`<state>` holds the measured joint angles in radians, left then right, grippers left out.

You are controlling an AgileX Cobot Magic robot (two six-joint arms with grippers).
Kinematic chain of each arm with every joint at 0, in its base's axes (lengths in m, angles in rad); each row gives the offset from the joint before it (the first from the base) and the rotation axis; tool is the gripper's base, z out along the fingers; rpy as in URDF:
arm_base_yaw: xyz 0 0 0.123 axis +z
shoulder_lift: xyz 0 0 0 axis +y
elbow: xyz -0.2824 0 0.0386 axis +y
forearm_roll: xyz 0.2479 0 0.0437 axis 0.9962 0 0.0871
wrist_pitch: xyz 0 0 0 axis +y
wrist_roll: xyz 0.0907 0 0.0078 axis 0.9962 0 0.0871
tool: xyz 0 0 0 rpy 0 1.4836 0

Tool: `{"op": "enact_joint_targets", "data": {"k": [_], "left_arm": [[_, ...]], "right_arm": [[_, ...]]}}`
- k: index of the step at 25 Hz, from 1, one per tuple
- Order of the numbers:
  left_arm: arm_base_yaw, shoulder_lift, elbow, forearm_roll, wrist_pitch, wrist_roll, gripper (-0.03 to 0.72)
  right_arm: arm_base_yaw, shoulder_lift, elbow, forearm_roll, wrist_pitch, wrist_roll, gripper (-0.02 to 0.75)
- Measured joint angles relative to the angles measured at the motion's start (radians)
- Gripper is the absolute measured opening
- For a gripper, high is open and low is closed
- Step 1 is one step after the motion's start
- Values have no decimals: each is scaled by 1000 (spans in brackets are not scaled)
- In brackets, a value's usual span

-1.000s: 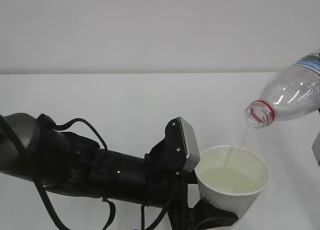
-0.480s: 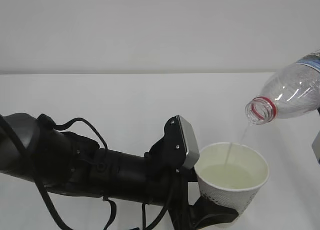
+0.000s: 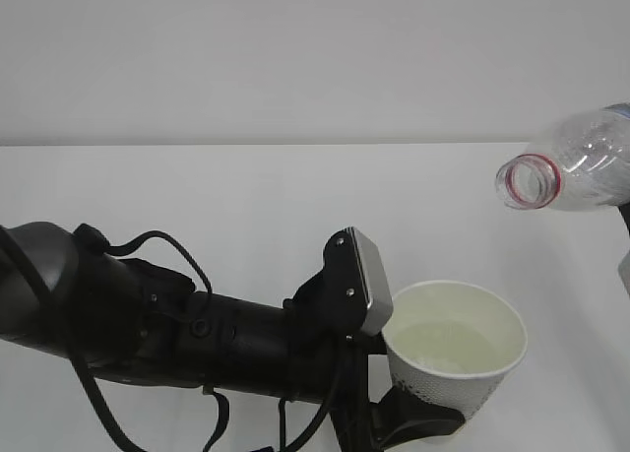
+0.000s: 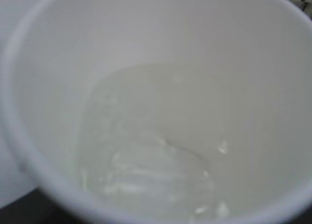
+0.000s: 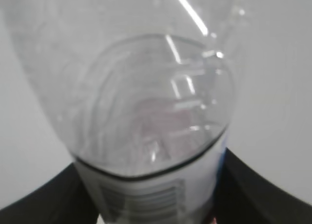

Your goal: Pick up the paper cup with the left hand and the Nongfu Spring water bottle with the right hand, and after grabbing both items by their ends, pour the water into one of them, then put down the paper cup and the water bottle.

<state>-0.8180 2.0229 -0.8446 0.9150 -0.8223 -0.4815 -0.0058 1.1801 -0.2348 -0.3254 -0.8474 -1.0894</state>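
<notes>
The white paper cup stands upright at the lower right of the exterior view. My left gripper is shut on its lower wall. Water lies in the cup, and in the left wrist view that water and the cup's inner wall fill the frame. The clear Nongfu Spring water bottle hangs nearly level above and to the right of the cup, its red-ringed mouth pointing left, with no stream falling. In the right wrist view my right gripper is shut on the bottle, with black fingers on both sides.
The bulky black left arm with its cables crosses the lower left, and its grey block sits right next to the cup's rim. Beneath everything lies a white table, which ends at a plain wall behind.
The bottle has tipped back towards level and its mouth has risen and shifted right. The thin stream into the cup has stopped. The cup and left arm have hardly moved.
</notes>
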Motion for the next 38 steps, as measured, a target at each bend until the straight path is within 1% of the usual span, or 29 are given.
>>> {"op": "enact_joint_targets", "data": {"k": [2, 6, 13, 21, 24, 31, 38], "left_arm": [[0, 0, 0, -2, 2, 3, 519], [0, 0, 0, -14, 2, 7, 515], [0, 0, 0, -91, 2, 66, 513], [0, 0, 0, -101, 2, 84, 513], [0, 0, 0, -110, 2, 85, 513], [0, 0, 0, -170, 2, 86, 513], [0, 0, 0, -179, 2, 87, 513]], "right_arm": [[0, 0, 0, 2, 0, 43, 458], [0, 0, 0, 4, 0, 217, 458], [0, 0, 0, 10, 0, 379, 458], [0, 0, 0, 12, 0, 717, 458], [0, 0, 0, 12, -3, 766, 458], [0, 0, 0, 12, -7, 815, 458], [0, 0, 0, 12, -7, 851, 458]]}}
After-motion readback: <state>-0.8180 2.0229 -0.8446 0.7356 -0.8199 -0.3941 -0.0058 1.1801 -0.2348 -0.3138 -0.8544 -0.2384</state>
